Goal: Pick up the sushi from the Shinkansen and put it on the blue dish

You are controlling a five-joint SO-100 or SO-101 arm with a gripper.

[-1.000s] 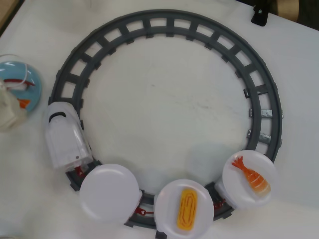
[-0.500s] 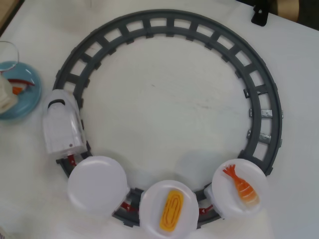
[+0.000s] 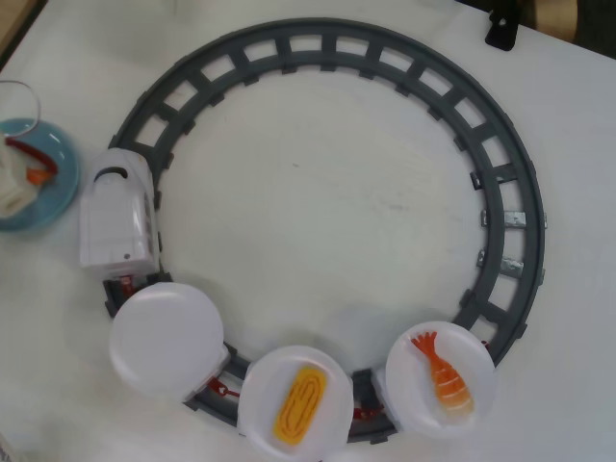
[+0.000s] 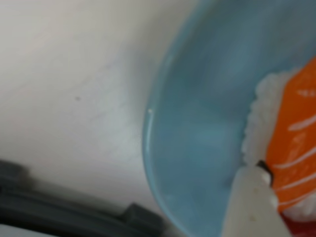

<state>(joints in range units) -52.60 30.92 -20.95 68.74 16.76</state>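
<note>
The blue dish [image 3: 60,183] lies at the left edge of the overhead view and fills the right half of the wrist view [image 4: 197,148]. The sushi [image 4: 296,148], orange with white stripes on white rice, sits over the dish's inside. A small orange bit of it shows in the overhead view [image 3: 38,176]. My gripper [image 4: 282,210] has a white finger [image 4: 249,207] against the sushi's side and a red part on the other side, so it looks shut on it. The white Shinkansen [image 3: 120,217] stands on the track right of the dish. Its first car carries an empty white plate [image 3: 166,339].
The grey ring track [image 3: 500,192] circles the table's middle. Two more cars carry white plates, one with a yellow egg piece [image 3: 298,404] and one with an orange shrimp piece [image 3: 445,377]. A black clamp [image 3: 500,29] sits at the top right.
</note>
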